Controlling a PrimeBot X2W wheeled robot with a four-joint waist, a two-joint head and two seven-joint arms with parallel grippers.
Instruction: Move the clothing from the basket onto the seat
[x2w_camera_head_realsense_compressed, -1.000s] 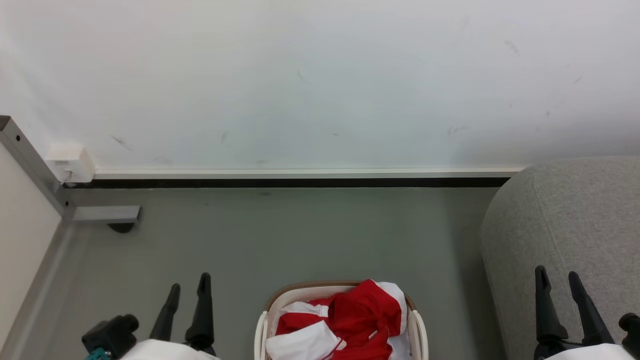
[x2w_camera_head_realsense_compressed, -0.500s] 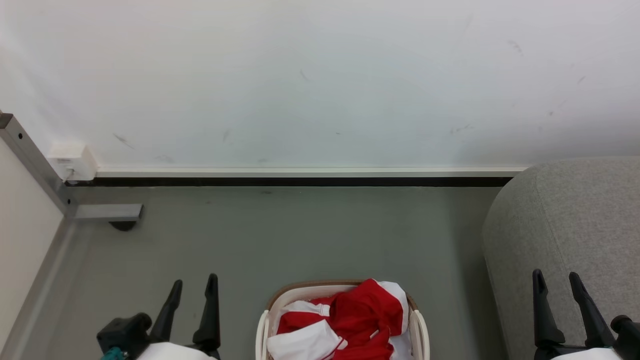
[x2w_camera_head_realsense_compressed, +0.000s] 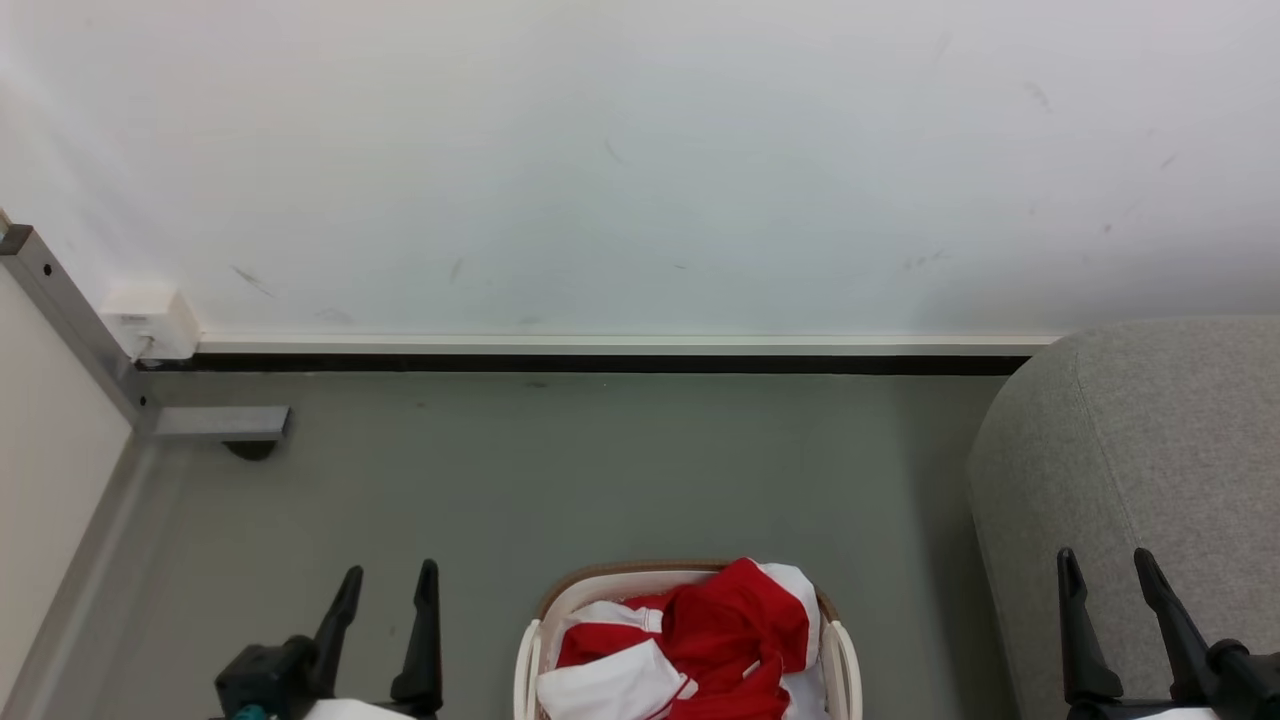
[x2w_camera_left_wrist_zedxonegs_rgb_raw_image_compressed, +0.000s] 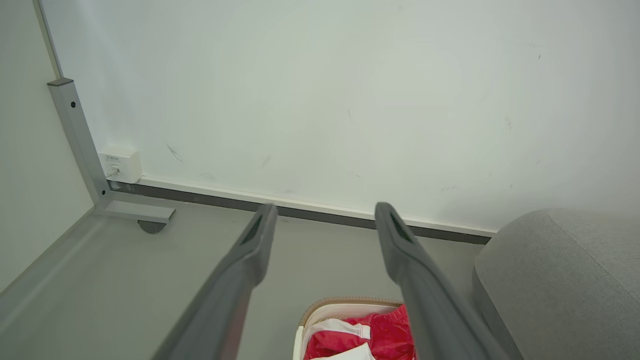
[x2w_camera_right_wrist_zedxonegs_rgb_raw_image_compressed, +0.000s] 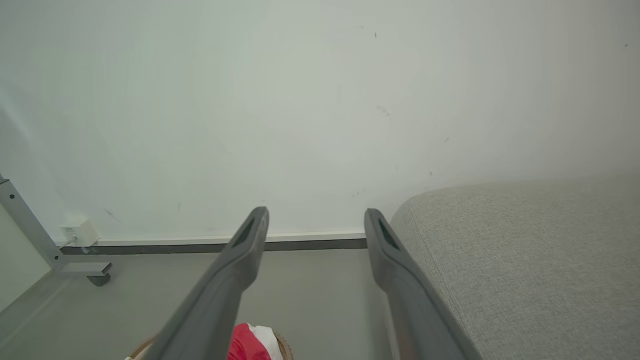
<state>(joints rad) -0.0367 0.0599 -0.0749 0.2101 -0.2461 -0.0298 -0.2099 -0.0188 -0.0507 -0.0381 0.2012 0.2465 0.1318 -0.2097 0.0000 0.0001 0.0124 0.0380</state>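
Observation:
Red and white clothing lies piled in the white basket with a brown rim, at the bottom middle of the head view. The grey seat stands to the basket's right. My left gripper hangs open to the left of the basket, above the floor, nothing between its fingers. Over the seat's front my right gripper is open and empty too. In the left wrist view the clothing and basket lie below the open left gripper. The right wrist view has the seat beside the open right gripper.
A white wall with a dark baseboard stands behind the grey floor. At the left are a grey metal frame post with a foot and a small white box on the wall.
The left gripper has shifted a little right and lower in the head view. The right gripper has sunk slightly. The basket and clothing lie as before.

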